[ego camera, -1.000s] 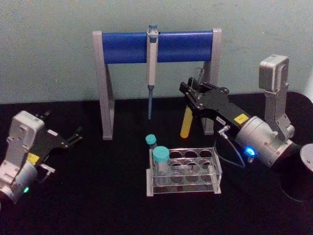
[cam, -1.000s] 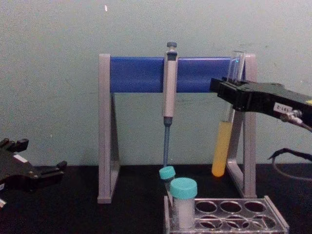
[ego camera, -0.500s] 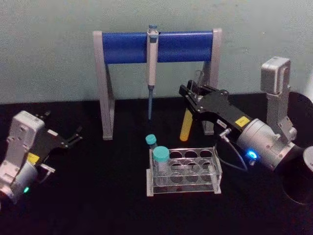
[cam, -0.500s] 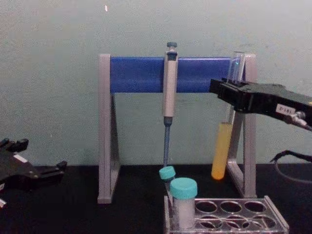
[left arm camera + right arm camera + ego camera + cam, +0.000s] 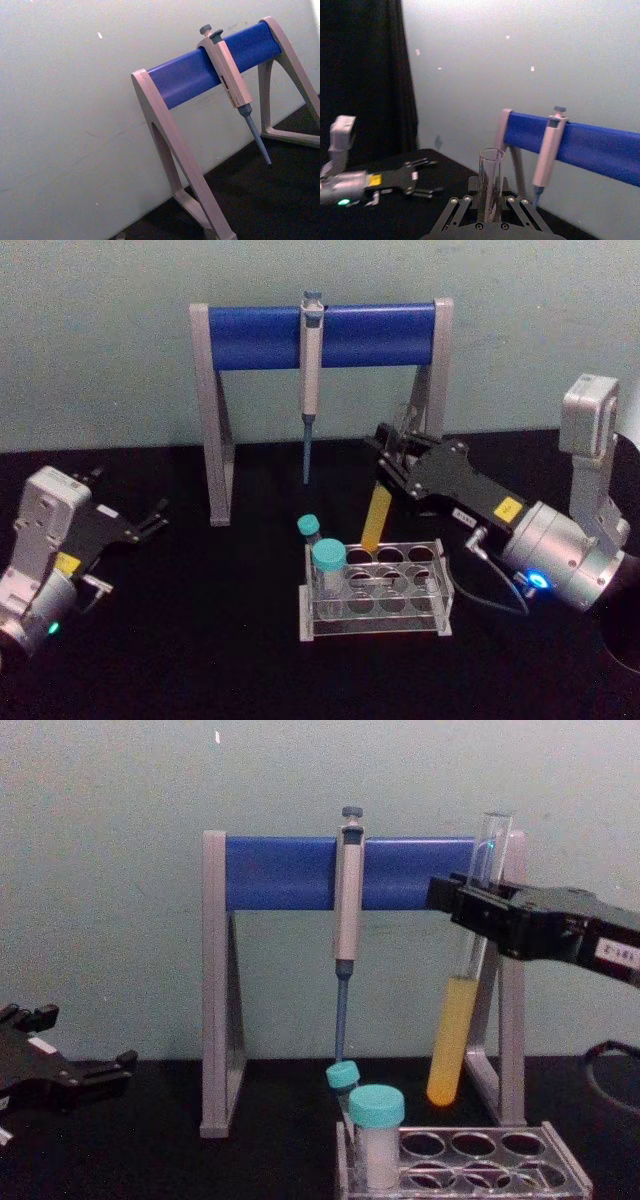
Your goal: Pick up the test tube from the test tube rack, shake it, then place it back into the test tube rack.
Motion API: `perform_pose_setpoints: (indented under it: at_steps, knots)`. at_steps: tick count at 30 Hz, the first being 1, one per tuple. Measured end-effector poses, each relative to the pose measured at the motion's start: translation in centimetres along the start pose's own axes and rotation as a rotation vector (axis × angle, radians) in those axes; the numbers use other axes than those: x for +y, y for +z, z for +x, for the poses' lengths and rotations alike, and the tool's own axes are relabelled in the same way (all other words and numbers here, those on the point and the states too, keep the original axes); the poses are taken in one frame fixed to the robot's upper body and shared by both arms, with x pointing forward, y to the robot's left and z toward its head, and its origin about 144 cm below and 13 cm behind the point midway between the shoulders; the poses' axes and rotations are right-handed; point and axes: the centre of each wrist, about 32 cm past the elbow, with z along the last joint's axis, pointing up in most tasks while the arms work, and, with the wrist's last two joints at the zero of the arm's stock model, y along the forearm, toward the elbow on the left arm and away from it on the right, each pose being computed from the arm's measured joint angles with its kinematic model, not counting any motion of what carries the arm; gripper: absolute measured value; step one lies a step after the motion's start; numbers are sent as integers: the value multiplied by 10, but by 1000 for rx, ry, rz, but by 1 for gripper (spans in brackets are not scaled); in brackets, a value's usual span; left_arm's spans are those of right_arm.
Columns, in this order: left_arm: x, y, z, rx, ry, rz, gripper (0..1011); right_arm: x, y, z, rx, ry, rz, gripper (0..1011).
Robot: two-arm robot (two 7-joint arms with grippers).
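Right gripper (image 5: 392,448): jaws closed on the clear upper part of the test tube (image 5: 376,520). Its arm reached in from the tabletop's right edge.
Tube: long axis near upright and slightly leaning, mouth up. Its yellow round end hung just above the back row of the test tube rack (image 5: 441,590), not touching it.
Left gripper (image 5: 128,498): jaws parted, near the left edge.
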Motion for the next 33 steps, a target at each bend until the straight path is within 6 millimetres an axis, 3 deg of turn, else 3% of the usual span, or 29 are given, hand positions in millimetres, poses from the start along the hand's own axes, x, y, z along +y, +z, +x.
perform_pose_setpoints:
  at_steps: [14,33]
  knots:
    - [0,0,0,0,0,0,1001,-12,-10,0,-2,101,-48,235]
    - [0,0,0,0,0,0,1001,-4,-24,0,0,82,-78,235]
